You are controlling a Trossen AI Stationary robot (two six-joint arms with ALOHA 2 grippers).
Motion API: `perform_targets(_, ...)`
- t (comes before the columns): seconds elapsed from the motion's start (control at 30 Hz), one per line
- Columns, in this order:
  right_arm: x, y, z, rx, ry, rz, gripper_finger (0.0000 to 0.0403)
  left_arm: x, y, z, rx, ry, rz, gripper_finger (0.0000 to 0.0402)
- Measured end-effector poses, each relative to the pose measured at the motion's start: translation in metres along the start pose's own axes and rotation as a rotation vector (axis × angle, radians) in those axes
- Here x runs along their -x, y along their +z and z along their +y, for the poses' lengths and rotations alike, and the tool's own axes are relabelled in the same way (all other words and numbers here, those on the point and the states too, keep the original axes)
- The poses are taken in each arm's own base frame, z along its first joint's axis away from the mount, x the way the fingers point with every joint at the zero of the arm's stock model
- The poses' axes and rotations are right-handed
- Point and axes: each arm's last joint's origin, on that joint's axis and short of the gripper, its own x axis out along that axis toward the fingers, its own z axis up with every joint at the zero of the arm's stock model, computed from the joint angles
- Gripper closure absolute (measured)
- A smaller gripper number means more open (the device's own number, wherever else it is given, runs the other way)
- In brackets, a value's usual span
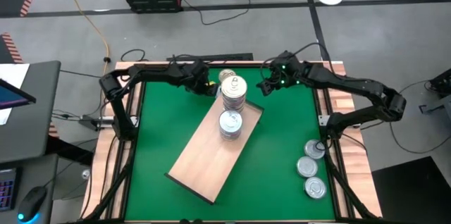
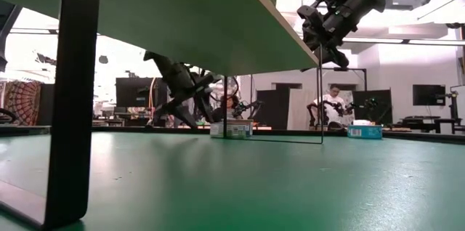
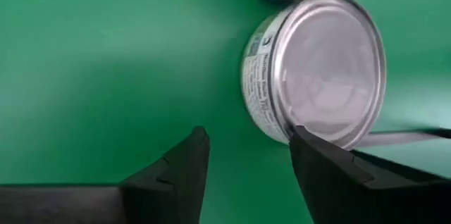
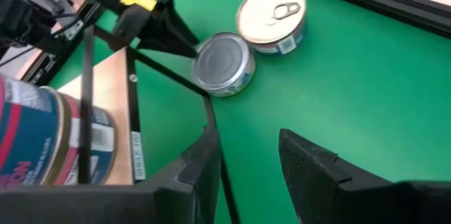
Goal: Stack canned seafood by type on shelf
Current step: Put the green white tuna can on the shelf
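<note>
I am looking down on the green table (image 1: 282,146), where the long light tan wooden shelf (image 1: 204,160) lies slanted from seven o'clock to one o'clock. A tall stack of flat round metal tins (image 1: 234,91) stands at its far end, and a shorter stack with a silver lid (image 1: 230,122) sits just nearer me. Three more silver tins (image 1: 310,166) wait loose on the table at four o'clock, well apart from the shelf.

My left gripper (image 1: 209,85) is at about eleven o'clock, just beside the tall stack. In its wrist view its two dark fingers (image 3: 184,162) stand spread, with green table showing between them, and one finger touches the rim of a silver unlabelled-top tin (image 4: 224,62) lying flat on the table. Nothing is pinched. A gold-toned pull-tab tin (image 4: 270,15) lies flat just beyond it.

My right gripper (image 1: 269,85) hovers at one o'clock, its fingers parted and empty.

My worry is this: the silver tin sits outside the gap, not between the fingers. If I close now, I judge the finger may push it so that it slides away or knocks the gold tin. It is also close to the shelf's wire frame and the tall stack, which a sideways nudge could topple.
</note>
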Motion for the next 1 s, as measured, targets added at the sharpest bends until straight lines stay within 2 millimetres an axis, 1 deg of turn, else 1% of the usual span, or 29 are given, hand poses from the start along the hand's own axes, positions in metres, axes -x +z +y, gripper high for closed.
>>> perform_targets(0.13, -0.001, -0.002, 0.004, 0.011, 0.015, 0.005, 0.0235, -0.004, -0.003, 0.005, 0.033, -0.062, -0.012, 0.0228)
perform_targets(0.3, -0.001, -0.002, 0.005, 0.012, 0.017, 0.007, 0.0235, -0.005, -0.005, 0.006, 0.019, -0.05, -0.008, 0.0237)
perform_targets(0.43, -0.001, -0.002, 0.005, 0.012, 0.016, 0.007, 0.0235, -0.004, -0.012, 0.014, -0.008, 0.072, 0.043, 0.0245)
perform_targets(0.57, -0.001, -0.002, 0.005, 0.012, 0.016, 0.007, 0.0235, -0.002, -0.019, 0.02, -0.052, 0.149, 0.11, 0.0256)
perform_targets(0.6, -0.001, -0.002, 0.005, 0.012, 0.016, 0.008, 0.0235, 0.0, -0.019, 0.02, -0.061, 0.15, 0.111, 0.0259)
perform_targets(0.7, -0.001, -0.002, 0.005, 0.011, 0.015, 0.008, 0.0235, 0.015, -0.02, 0.017, -0.068, 0.158, 0.1, 0.0266)
perform_targets(0.8, -0.001, -0.002, 0.005, 0.009, 0.015, 0.008, 0.0235, 0.032, -0.009, 0.004, -0.07, 0.082, -0.033, 0.0271)
perform_targets(0.87, -0.001, -0.003, 0.006, 0.011, 0.017, 0.009, 0.0235, 0.037, -0.002, -0.003, -0.053, 0.018, -0.097, 0.0272)
perform_targets(0.93, -0.001, -0.003, 0.006, 0.011, 0.017, 0.008, 0.0235, 0.032, 0.001, -0.004, -0.03, -0.03, -0.114, 0.0272)
perform_targets(1.0, -0.001, -0.003, 0.006, 0.009, 0.017, 0.008, 0.0235, 0.022, 0.002, -0.007, -0.013, -0.087, -0.118, 0.0272)
